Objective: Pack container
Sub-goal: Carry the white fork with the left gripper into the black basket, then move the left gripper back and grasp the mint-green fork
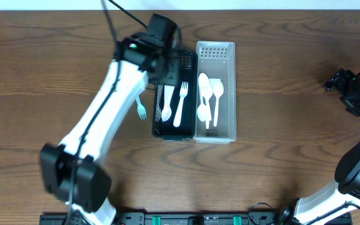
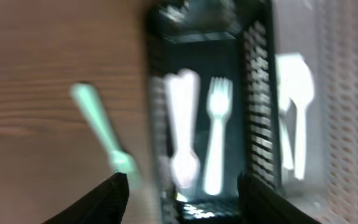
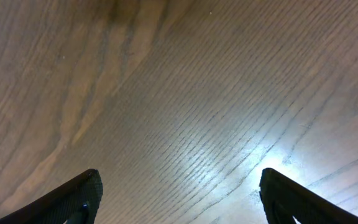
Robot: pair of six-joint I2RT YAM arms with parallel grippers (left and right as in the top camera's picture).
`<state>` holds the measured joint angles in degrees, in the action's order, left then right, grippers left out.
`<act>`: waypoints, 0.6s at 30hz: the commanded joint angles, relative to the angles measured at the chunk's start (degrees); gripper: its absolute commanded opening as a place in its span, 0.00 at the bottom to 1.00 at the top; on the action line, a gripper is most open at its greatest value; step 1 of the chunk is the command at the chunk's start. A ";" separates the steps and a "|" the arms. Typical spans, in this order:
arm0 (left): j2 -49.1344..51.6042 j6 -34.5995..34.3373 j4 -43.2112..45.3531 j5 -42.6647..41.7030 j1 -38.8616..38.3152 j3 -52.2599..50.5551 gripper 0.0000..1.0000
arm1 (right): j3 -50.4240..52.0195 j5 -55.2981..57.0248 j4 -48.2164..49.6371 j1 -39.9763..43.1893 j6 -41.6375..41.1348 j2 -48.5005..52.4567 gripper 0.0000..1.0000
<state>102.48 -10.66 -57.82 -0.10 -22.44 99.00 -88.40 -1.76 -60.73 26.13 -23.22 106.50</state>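
A black basket (image 1: 191,94) holds a white fork (image 1: 181,103) and a white spoon (image 1: 166,105). A white basket (image 1: 230,87) to its right holds several white spoons (image 1: 209,94). A pale green fork (image 1: 140,107) lies on the table left of the black basket. My left gripper (image 1: 167,59) hovers over the black basket's far end, open and empty. The blurred left wrist view shows the black basket (image 2: 258,118), the white fork (image 2: 216,137), the spoon (image 2: 183,124) and the green fork (image 2: 101,130) ahead of my open jaws (image 2: 182,199). My right gripper (image 1: 342,84) is open and empty at the far right.
The table (image 1: 280,175) is dark wood. The right wrist view shows only bare wood (image 3: 185,93) between the open jaws (image 3: 179,199). The arm bases stand along the front edge.
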 commanded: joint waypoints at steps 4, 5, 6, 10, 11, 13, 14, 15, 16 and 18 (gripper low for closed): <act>3.85 -1.05 -0.17 6.78 8.57 -2.97 0.59 | 0.09 -0.22 -0.17 -0.33 -0.09 0.50 0.84; 5.14 -1.33 -0.22 6.75 9.75 -3.28 0.59 | 0.09 -0.22 -0.17 -0.33 -0.09 0.50 0.84; 6.51 -2.25 -0.33 6.78 10.71 -3.32 0.58 | 0.09 -0.22 -0.17 -0.33 -0.09 0.50 0.85; 11.91 -5.11 0.35 2.21 13.60 -3.32 0.53 | 0.09 -0.22 -0.15 -0.33 -0.09 0.50 0.85; 13.03 -5.11 0.55 1.16 13.86 -3.32 0.51 | 0.09 -0.22 -0.15 -0.33 -0.11 0.50 0.85; 15.28 -5.11 0.72 0.72 14.01 -3.32 0.51 | 0.09 -0.22 -0.13 -0.33 -0.09 0.50 0.85; 16.15 -5.11 0.72 0.70 14.01 -3.32 0.51 | 0.09 -0.22 -0.13 -0.33 -0.09 0.50 0.85; 17.05 -5.14 0.72 0.55 13.99 -3.32 0.51 | 0.09 -0.22 -0.13 -0.33 -0.09 0.50 0.85; 17.70 -5.44 0.72 0.20 13.99 -3.32 0.51 | 0.09 -0.20 -0.13 -0.33 -0.09 0.50 0.85; 19.32 -7.56 0.90 -0.94 14.01 -3.32 0.51 | 0.09 -0.22 -0.15 -0.33 -0.09 0.50 0.85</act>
<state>120.33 -15.46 -56.95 1.19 -8.38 95.68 -88.40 -1.74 -60.75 26.13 -23.22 106.50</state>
